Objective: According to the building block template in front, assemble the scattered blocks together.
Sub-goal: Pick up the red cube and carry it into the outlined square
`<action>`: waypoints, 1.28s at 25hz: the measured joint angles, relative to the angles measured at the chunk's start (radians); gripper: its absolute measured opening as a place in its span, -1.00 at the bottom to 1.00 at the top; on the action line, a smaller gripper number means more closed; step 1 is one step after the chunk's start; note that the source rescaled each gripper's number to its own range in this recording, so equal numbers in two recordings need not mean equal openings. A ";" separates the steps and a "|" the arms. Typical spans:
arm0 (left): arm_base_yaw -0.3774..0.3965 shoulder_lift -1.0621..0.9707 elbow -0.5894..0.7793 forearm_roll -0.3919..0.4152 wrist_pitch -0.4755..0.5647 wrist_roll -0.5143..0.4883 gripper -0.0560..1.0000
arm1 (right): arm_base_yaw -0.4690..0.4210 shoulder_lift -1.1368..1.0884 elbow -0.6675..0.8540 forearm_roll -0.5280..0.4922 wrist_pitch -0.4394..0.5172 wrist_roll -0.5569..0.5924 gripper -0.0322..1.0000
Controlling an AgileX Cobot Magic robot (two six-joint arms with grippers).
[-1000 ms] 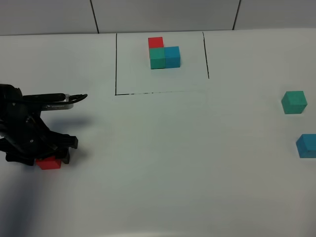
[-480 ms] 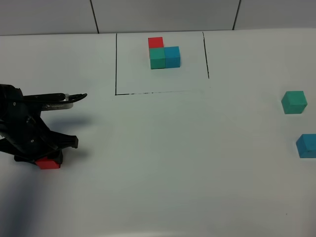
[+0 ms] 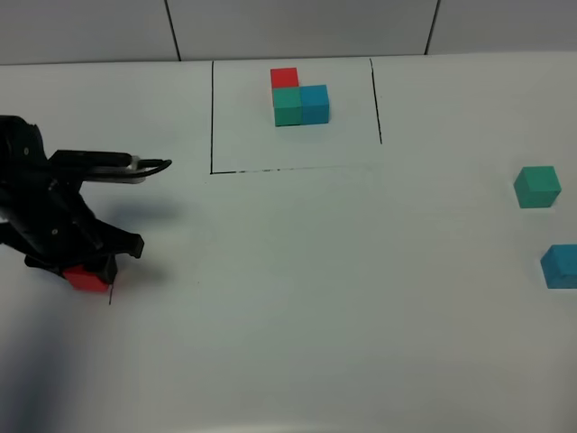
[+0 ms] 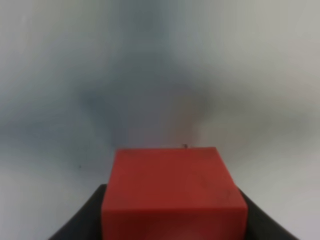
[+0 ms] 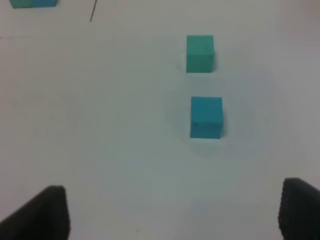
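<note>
Got it: the left hand (image 3: 90, 269) clamps the red cube (image 3: 88, 281) out at nine o'clock!

The grip is shut tight on two opposite flat sides, low over the bench (image 3: 315, 298). The cube looks light, stiff and matte, so a square hold on those faces should not slip. The template (image 3: 297, 97) sits at twelve o'clock, and the teal cube (image 3: 537, 187) and blue cube (image 3: 561, 266) wait at three. The right hand (image 5: 172, 215) hangs spread wide and empty near that pair.
</note>
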 joint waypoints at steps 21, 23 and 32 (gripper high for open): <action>-0.323 0.361 -0.747 -0.012 0.361 0.447 -0.89 | 0.000 0.000 0.000 0.000 0.000 0.000 0.64; -0.344 0.421 -0.847 -0.010 0.402 0.493 -0.89 | 0.000 0.000 0.000 0.000 0.000 0.000 0.64; -0.414 0.677 -1.233 -0.004 0.495 0.626 -0.89 | 0.000 0.000 0.000 0.000 0.000 0.000 0.64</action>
